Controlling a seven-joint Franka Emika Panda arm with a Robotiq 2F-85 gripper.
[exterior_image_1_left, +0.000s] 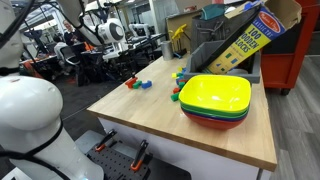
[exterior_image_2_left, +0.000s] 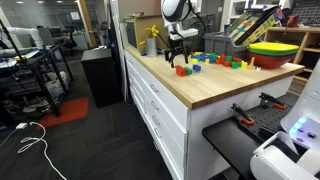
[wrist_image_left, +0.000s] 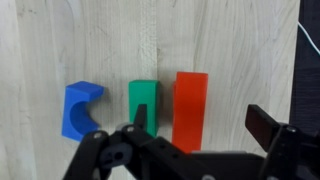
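Note:
In the wrist view three blocks lie side by side on the wooden tabletop (wrist_image_left: 230, 50): a blue block (wrist_image_left: 80, 108) with a rounded notch, a green block (wrist_image_left: 144, 100) and a taller red block (wrist_image_left: 190, 108). My gripper (wrist_image_left: 205, 122) hangs open just above them. The red block sits between the jaws close to the left finger, apart from both. The green block lies beneath that finger. In an exterior view the gripper (exterior_image_2_left: 180, 57) points straight down over the red block (exterior_image_2_left: 182, 71) near the table's edge.
A stack of bowls with a yellow one on top (exterior_image_1_left: 215, 95) stands near the table corner. A tilted block box (exterior_image_1_left: 250, 40) lies behind it. More loose coloured blocks (exterior_image_2_left: 218, 60) are scattered mid-table. Lab benches and chairs stand beyond.

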